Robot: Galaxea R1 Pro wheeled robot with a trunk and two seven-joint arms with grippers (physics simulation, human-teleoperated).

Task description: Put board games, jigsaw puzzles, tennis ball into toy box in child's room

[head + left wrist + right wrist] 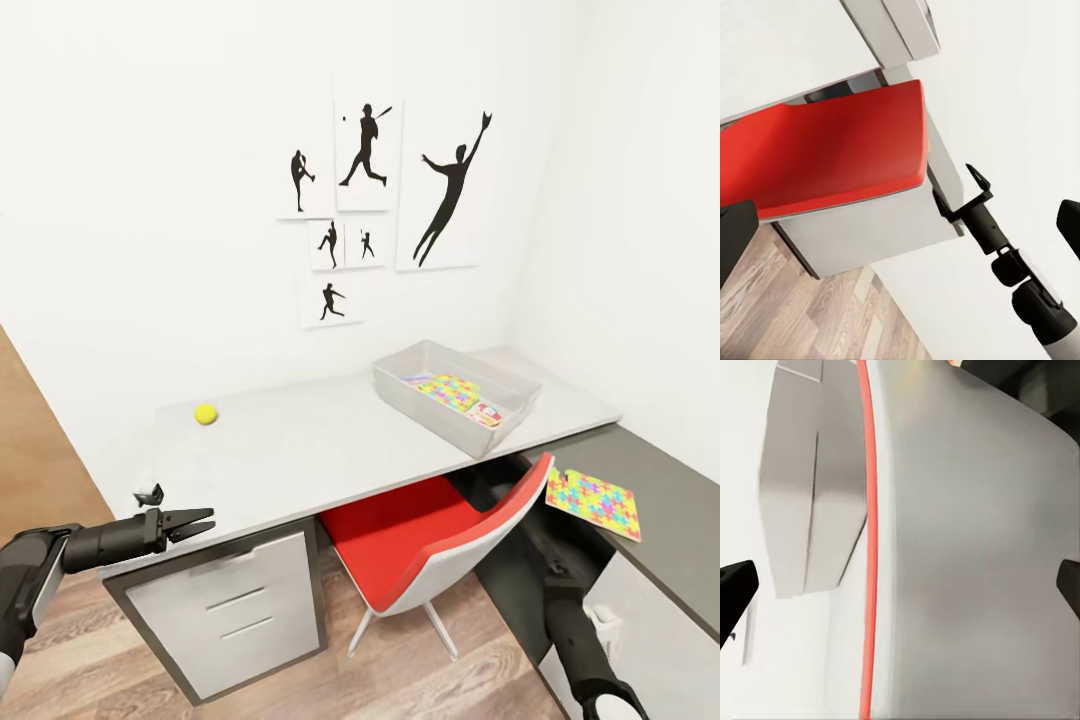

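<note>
The toy box (497, 433), a shallow light-grey bin with sloping sides, sits on the far right part of the bench (300, 450) and holds a multicolour jigsaw puzzle (452, 390) and a red-and-white board game (486, 414). The small yellow-green tennis ball (206, 413) lies well apart on the bench's left, and a second jigsaw puzzle (594, 503) lies on the lower dark-grey section. The left gripper (196, 522) hovers at the bench's near-left edge, fingers parted and empty; the right gripper's dark fingertips (736, 585) stand wide apart, holding nothing, close to the red chair (430, 545).

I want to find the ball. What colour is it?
Bright yellow-green; the ball shows best in the head view.
</note>
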